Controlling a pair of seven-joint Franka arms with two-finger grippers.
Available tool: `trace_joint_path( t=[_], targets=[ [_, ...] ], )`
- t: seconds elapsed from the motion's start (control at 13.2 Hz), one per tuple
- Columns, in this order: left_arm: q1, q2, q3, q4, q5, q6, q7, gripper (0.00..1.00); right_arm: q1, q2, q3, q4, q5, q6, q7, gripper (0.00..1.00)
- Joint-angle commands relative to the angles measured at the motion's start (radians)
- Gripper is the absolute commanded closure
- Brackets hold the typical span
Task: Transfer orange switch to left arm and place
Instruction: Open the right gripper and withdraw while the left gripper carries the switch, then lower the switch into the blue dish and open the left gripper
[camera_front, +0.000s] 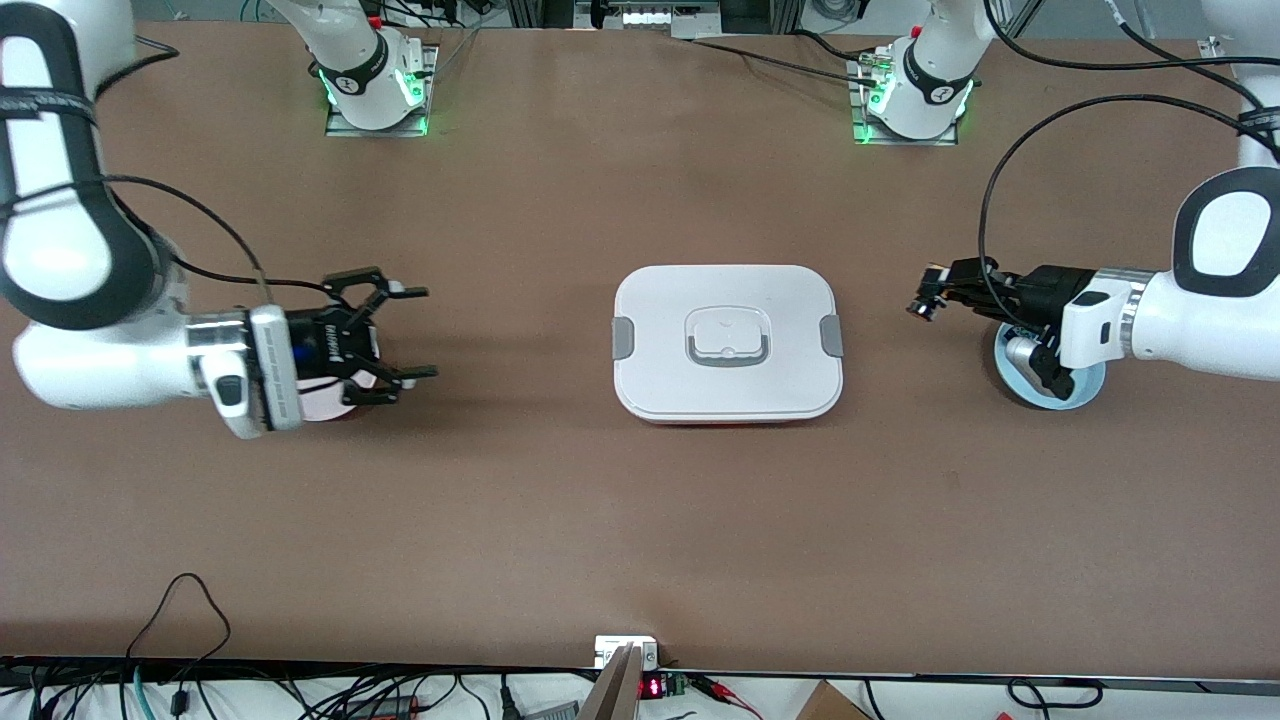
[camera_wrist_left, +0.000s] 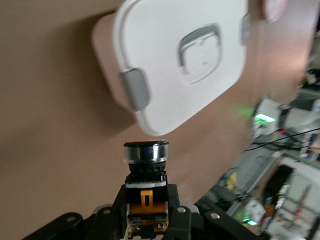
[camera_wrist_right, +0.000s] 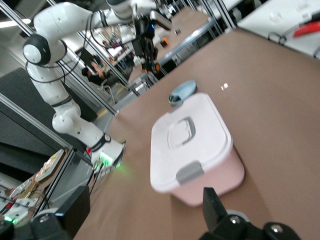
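Note:
The orange switch (camera_front: 926, 301) is a small black cylinder with an orange band; my left gripper (camera_front: 940, 292) is shut on it. The wrist view shows its black and silver head (camera_wrist_left: 146, 151) sticking out past the left gripper (camera_wrist_left: 146, 202), which pinches the orange body. It hangs over bare table between the box (camera_front: 727, 340) and a blue plate (camera_front: 1085, 388). The box, white-lidded with grey clips, sits mid-table (camera_wrist_left: 185, 60) (camera_wrist_right: 192, 145). My right gripper (camera_front: 415, 332) (camera_wrist_right: 145, 212) stands open and empty over a pale plate (camera_front: 322, 405), pointing at the box.
The blue plate (camera_wrist_right: 182, 91) lies at the left arm's end of the table with a small grey part (camera_front: 1018, 352) on it. From the right wrist, the left gripper (camera_wrist_right: 150, 60) shows above that plate. Cables run along the table's near edge.

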Motion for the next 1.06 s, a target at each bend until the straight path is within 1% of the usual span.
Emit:
trace_joint_path(
  t=[0.0,0.15,0.23,0.3,0.38,0.46,0.53,0.61,0.68,0.84,0.91,0.99],
  targets=[
    [0.0,-0.005,-0.009,0.033,0.216,-0.022,0.113,0.85,-0.054,-0.105,0.015,-0.011,-0.159,-0.054,0.138,0.0],
    [0.001,-0.007,-0.008,0.031,0.381,-0.017,0.252,0.86,-0.057,-0.18,0.013,-0.012,-0.291,-0.076,0.239,0.0],
    [0.001,-0.005,-0.008,0.025,0.48,-0.005,0.327,0.86,-0.055,-0.238,0.007,-0.017,-0.366,-0.085,0.314,0.0],
    [0.001,-0.004,-0.008,0.015,0.549,0.024,0.385,0.86,-0.054,-0.305,0.004,-0.037,-0.426,-0.085,0.398,0.0],
    [0.004,-0.004,-0.006,-0.001,0.599,0.056,0.454,0.86,-0.051,-0.355,0.006,-0.055,-0.49,-0.088,0.486,0.0],
    [0.023,-0.004,-0.005,-0.022,0.631,0.094,0.522,0.85,-0.048,-0.387,0.006,-0.061,-0.53,-0.102,0.537,0.0],
    [0.05,-0.004,-0.005,-0.054,0.639,0.145,0.583,0.86,-0.045,-0.413,0.004,-0.065,-0.576,-0.109,0.589,0.0],
    [0.07,-0.004,-0.003,-0.091,0.642,0.203,0.651,0.86,-0.023,-0.436,0.001,-0.068,-0.642,-0.116,0.656,0.0],
    [0.092,-0.004,-0.005,-0.131,0.666,0.272,0.715,0.86,0.044,-0.459,-0.047,-0.069,-0.706,-0.119,0.71,0.0],
    [0.127,-0.004,-0.005,-0.214,0.691,0.413,0.812,0.86,0.253,-0.465,-0.242,-0.074,-0.797,-0.122,0.819,0.0],
    [0.148,-0.004,-0.003,-0.263,0.693,0.487,0.858,0.85,0.337,-0.465,-0.317,-0.083,-0.848,-0.12,0.865,0.0],
    [0.179,-0.004,-0.003,-0.31,0.693,0.571,0.9,0.85,0.386,-0.465,-0.357,-0.094,-0.897,-0.108,0.91,0.0]
  ],
)
